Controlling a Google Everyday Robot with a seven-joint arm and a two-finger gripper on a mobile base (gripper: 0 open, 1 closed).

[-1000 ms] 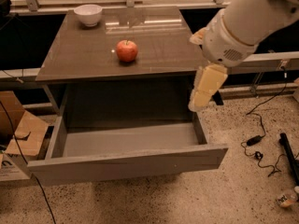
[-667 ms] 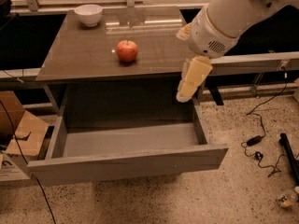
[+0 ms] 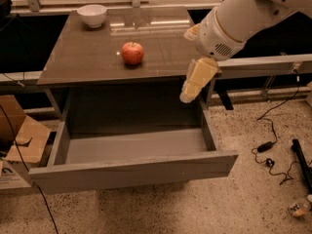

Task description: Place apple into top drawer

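Note:
The apple (image 3: 132,52), small, round and red, sits on the brown cabinet top (image 3: 87,57), left of centre. The top drawer (image 3: 131,167), wide, shallow and grey, stands pulled out below the cabinet top and holds nothing. My gripper (image 3: 195,84) hangs from the white arm at the cabinet top's front right corner, over the drawer's back right part. It is to the right of the apple and lower in the view, apart from it. It holds nothing that I can see.
A white bowl (image 3: 91,14) stands at the back left of the cabinet top. A cardboard box (image 3: 22,140) sits on the floor left of the drawer. Black cables (image 3: 273,145) and a dark bar (image 3: 302,162) lie on the speckled floor at the right.
My arm and gripper have moved left and back, from beside the drawer's right wall to the cabinet's front right corner. The apple and the drawer have not moved.

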